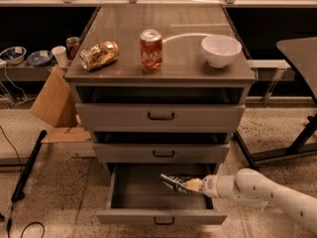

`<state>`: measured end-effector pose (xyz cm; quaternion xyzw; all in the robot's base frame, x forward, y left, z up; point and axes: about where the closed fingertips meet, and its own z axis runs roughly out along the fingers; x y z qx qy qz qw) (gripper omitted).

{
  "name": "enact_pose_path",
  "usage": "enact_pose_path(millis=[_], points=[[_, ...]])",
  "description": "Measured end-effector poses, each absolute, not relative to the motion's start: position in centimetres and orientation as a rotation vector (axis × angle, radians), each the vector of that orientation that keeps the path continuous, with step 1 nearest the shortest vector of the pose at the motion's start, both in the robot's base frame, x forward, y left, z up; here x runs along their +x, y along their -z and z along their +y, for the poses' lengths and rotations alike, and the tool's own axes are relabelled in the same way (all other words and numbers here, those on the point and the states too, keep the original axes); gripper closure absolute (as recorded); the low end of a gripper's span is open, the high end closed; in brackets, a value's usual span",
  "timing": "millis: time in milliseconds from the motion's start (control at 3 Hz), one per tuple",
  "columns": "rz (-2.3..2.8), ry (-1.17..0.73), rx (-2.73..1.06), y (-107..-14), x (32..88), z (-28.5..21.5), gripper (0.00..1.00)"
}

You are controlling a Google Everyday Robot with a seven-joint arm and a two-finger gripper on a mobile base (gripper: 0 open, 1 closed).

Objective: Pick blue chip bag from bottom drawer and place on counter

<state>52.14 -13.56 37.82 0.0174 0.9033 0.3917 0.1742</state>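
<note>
The bottom drawer [124, 214] is pulled open under two closed grey drawers. The blue chip bag [174, 181] is dark with white lettering and hangs tilted over the drawer's right part, above its floor. My gripper [190, 184] reaches in from the right on a white arm and is shut on the bag's right end. The counter [178, 58] is the glossy grey-brown cabinet top above.
On the counter stand a red soda can [151, 50], a gold can [99, 55] on its side and a white bowl [221, 50]. A cardboard piece [54, 100] leans left of the cabinet. A dark table [302, 53] stands at right.
</note>
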Motion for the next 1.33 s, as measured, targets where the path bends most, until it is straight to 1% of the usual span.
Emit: enact_pose_path(millis=[667,1333], points=[[2.402,-1.094,-0.06,-46.9,50.5,-14.0,1.0],[2.282,-1.025,-0.129,-56.2,48.5,-16.0,1.0]])
